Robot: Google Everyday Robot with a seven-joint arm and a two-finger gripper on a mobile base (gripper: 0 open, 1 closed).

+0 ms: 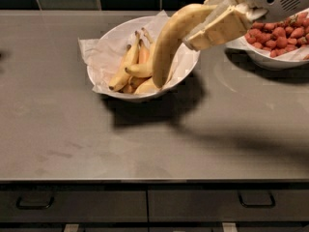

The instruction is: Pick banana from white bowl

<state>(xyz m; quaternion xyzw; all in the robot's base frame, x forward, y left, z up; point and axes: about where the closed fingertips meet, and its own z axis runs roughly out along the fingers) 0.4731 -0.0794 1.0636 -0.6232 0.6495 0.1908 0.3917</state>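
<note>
The white bowl [110, 42], lined with crinkled white paper, sits at the back centre-left of the grey counter with several shorter yellow bananas [126, 67] inside. My gripper [212, 13] comes in from the upper right and is shut on the long pale-yellow banana [169, 40]. It holds the banana by its upper end. The banana hangs curved above the bowl's right side, its lower tip over the bananas in the bowl.
A second white paper-lined bowl with red strawberries [277, 37] stands at the back right, right under my arm. The grey counter [145, 139] spreads in front, with drawer fronts [193, 204] below its edge and a dark tiled wall behind.
</note>
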